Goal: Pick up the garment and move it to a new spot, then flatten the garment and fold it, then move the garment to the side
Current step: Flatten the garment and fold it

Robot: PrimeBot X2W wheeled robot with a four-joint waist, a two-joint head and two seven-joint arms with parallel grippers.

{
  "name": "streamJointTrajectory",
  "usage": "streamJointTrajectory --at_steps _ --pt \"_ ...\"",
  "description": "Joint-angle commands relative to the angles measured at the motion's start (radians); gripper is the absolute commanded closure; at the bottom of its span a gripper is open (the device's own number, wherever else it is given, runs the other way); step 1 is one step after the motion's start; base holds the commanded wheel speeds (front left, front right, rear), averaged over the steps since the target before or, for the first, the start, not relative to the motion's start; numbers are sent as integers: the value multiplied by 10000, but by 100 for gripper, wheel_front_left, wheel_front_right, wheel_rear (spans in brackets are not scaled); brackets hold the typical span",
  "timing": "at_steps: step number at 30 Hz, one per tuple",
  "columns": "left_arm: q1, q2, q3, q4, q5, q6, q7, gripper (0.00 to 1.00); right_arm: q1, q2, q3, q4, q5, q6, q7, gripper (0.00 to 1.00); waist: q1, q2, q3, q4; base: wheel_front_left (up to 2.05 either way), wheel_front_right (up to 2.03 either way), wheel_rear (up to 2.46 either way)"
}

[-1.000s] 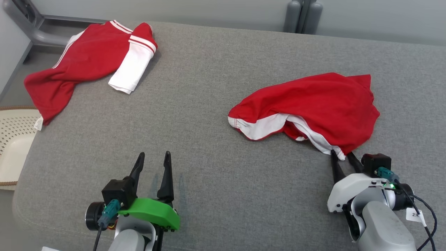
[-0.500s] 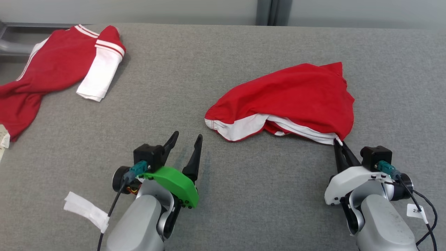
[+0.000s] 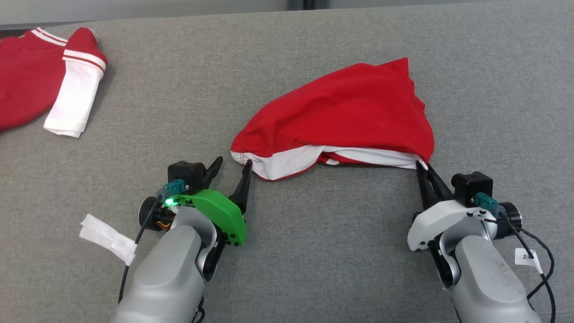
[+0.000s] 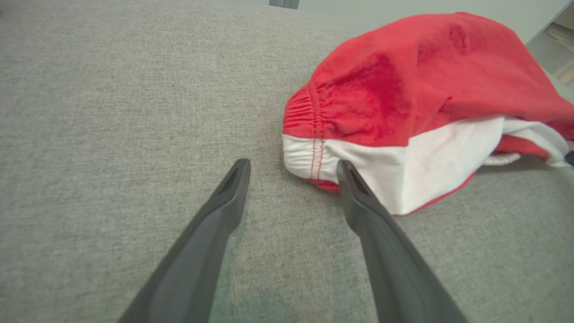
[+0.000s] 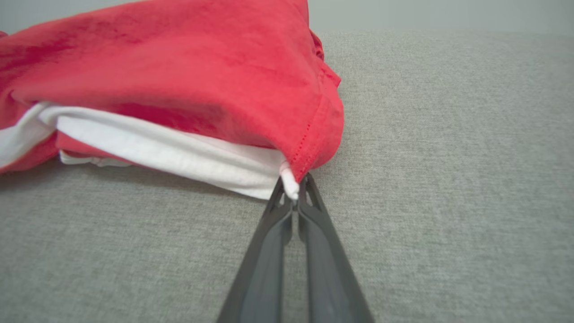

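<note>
grey woven cloth covers the padded surface (image 3: 179,89). the garment (image 3: 27,80) is cut off by the head view's left edge: one white sleeve with striped trim lies flat, and most of the red body runs out of frame. it lies well apart from the left hand (image 3: 233,161), at that hand's 10 o'clock. the left hand is spread wide. one tip sits at the white band of a separate red-and-white bundle (image 3: 341,112), touching or just beside it, hard to tell which. the bundle's inner folds are hidden. the right hand (image 3: 423,167), at the bundle's 4 o'clock, is pinched tight on its white corner.
</note>
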Motion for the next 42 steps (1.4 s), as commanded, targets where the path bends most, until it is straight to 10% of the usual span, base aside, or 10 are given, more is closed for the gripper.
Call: streamJointTrajectory --at_steps 1,7,9,10,11,26,42 --pt "-255 41 -96 98 -120 -33 -76 0 -136 -40 28 -46 21 -17 -2 100 0 0 128 -126 0 0 0" --pt "-618 42 -447 413 -430 -104 -196 4 -135 -39 143 -119 48 -17 -2 100 0 0 240 -232 0 0 0" --pt "-697 41 -542 471 -484 -103 -243 71 -128 -40 164 -146 63 -17 -2 100 0 0 255 -261 0 0 0" --pt "-718 41 -590 484 -499 -103 -254 71 -121 -40 160 -158 70 -17 -2 100 0 0 255 -269 0 0 0" --pt "-734 41 -652 481 -520 -107 -268 100 -108 -40 146 -166 68 -17 -2 100 0 0 245 -274 0 0 0" --pt "676 520 518 -2987 330 -9 -264 100 774 -39 -878 -2489 68 -17 -4 100 0 0 -1065 -206 0 0 0" --pt "2186 1733 1481 -10374 907 853 737 100 3120 -36 -1681 -10191 523 -17 1458 100 0 0 -3114 -556 0 0 0"
